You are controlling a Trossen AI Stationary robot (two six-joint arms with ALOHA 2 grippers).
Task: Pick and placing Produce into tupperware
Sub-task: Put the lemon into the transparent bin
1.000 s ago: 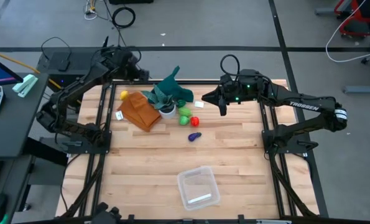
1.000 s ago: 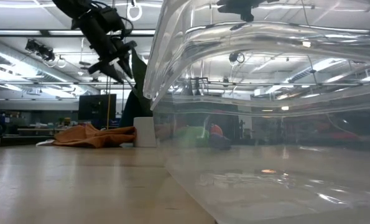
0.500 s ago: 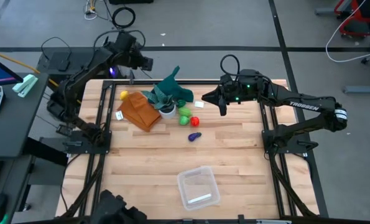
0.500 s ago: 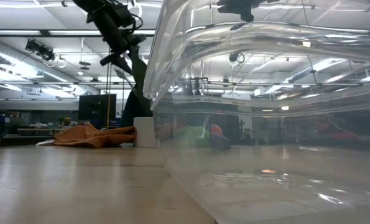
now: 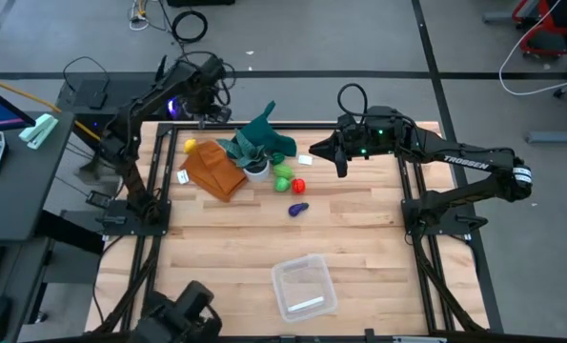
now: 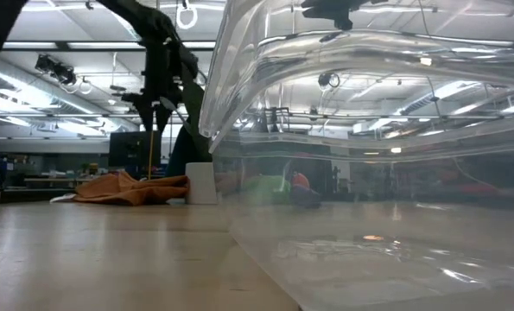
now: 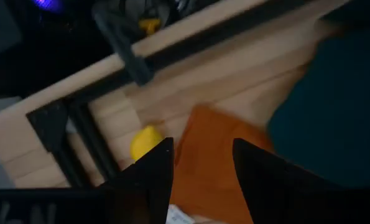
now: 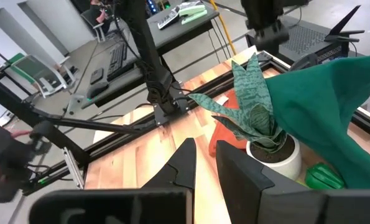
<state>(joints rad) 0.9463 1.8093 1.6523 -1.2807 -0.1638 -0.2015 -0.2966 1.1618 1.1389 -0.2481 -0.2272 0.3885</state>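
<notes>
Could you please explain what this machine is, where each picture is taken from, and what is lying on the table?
It is a robot with two dark arms at a wooden table, each ending in a two-finger gripper. One picture looks straight down, one looks level from the tabletop, and one comes from each wrist.

The left gripper hangs open above the table's far left corner, holding nothing. The right gripper waits shut and empty in the air.

On the table lie an orange-brown cloth, a white pot of teal leaves, and small toy produce: a yellow piece, green pieces, a red piece and a purple piece. The clear tupperware sits empty at the near edge, filling most of the low view.
</notes>
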